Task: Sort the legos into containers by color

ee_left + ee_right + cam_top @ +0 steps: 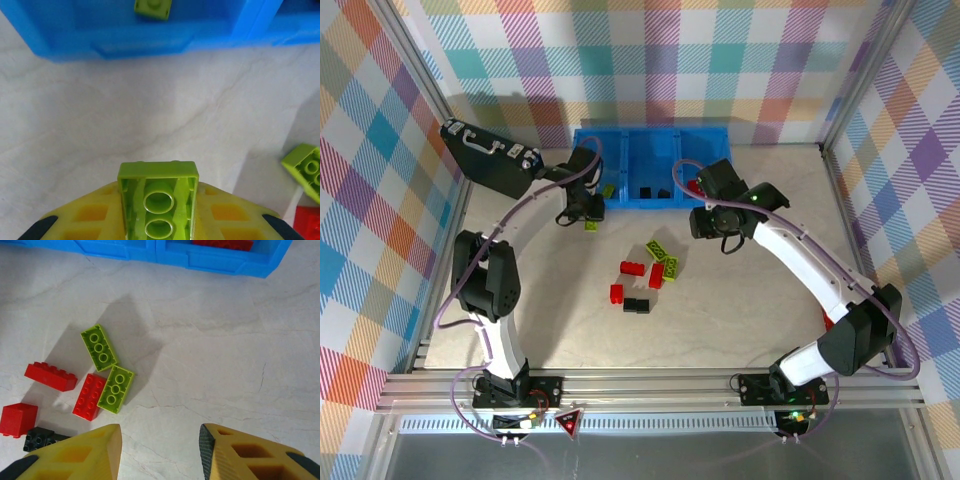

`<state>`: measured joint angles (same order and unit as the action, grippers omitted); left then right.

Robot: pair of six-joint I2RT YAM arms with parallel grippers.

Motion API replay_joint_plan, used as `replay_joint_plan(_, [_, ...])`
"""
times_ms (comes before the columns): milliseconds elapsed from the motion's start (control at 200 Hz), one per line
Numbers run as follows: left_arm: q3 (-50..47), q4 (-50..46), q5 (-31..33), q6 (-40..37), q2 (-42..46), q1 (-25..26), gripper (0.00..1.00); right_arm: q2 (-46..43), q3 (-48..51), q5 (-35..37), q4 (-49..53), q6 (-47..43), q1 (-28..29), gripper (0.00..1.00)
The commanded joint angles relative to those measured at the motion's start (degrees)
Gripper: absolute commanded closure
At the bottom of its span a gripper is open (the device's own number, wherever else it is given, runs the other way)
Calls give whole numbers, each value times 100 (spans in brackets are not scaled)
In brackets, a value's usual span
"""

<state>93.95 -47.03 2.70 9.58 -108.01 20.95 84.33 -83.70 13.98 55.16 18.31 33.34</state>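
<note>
The left gripper [159, 221], clamped on a lime green lego [158, 181], hangs just before the blue bin [650, 132] with a few bricks [152, 7] already inside, the right gripper [160, 450] is partly open and empty, and about six loose legos [115, 389] wait on the table [545, 305].

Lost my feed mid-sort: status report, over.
Left gripper shut on lime green lego, short of blue bin. Right gripper open, empty, over table. Six legos loose. Nothing blocking bin.
</note>
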Motion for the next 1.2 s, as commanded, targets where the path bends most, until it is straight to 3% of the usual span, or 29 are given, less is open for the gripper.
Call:
replay_joint_plan(0, [439,-332,108,35,-291,-103,71,-272,128,44,66,103,-16,53])
replay_joint_plan(595, [1415,393,371,154,-899,-341,71,-206,380,-15,-57,240,-12,52])
replay_joint_plan(1200, [3218,724,317,381,-2163,-487,70,-705,383,-114,252,285,-12,52])
